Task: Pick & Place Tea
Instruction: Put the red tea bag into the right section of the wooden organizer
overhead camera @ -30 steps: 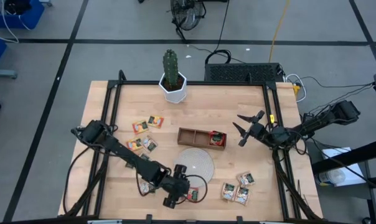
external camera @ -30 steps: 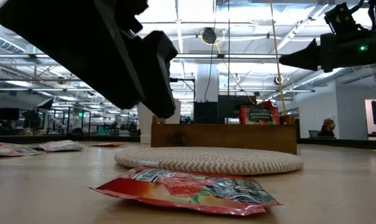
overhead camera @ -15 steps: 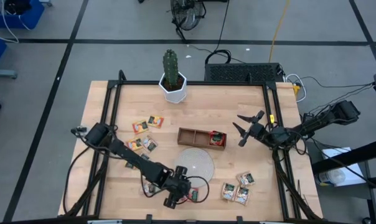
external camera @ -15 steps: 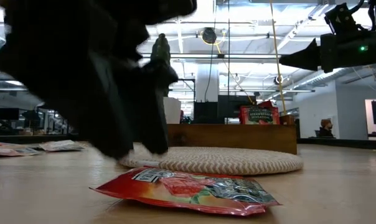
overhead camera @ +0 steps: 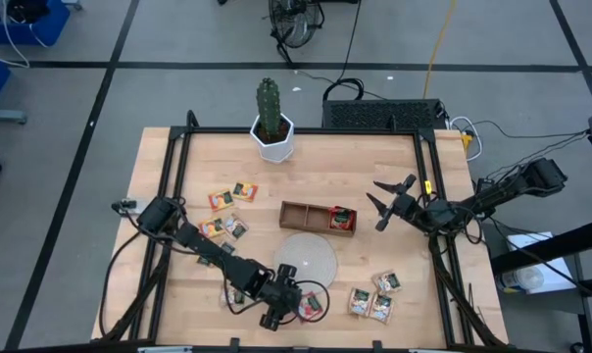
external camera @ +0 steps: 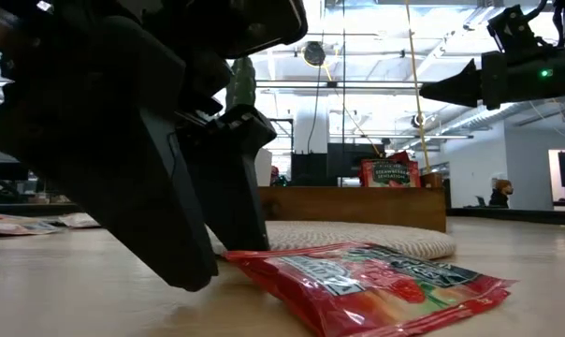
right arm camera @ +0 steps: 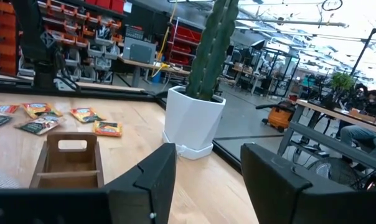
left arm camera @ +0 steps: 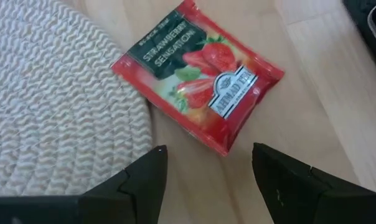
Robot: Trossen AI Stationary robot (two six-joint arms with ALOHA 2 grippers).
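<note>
The left hand (left arm camera: 206, 180) is held partly open and empty, low over the worktop (overhead camera: 169, 167), its fingers straddling a red strawberry sachet (left arm camera: 197, 74) lying flat just beside the woven disc (left arm camera: 51, 99). Pinched at that thin edge, the sachet could be skidded away or missed altogether. The right hand (overhead camera: 384, 201), partly open and empty, is parked well apart beyond the wooden tray (overhead camera: 301, 214).

One sachet (left arm camera: 197, 82) lies on the table (overhead camera: 178, 294) beside the woven disc (left arm camera: 51, 106), apparently touching its edge.

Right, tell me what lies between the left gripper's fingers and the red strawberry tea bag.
Nothing but bare wood. In the left wrist view the left gripper is open just short of the red tea bag, with only table between; the woven mat lies beside.
</note>
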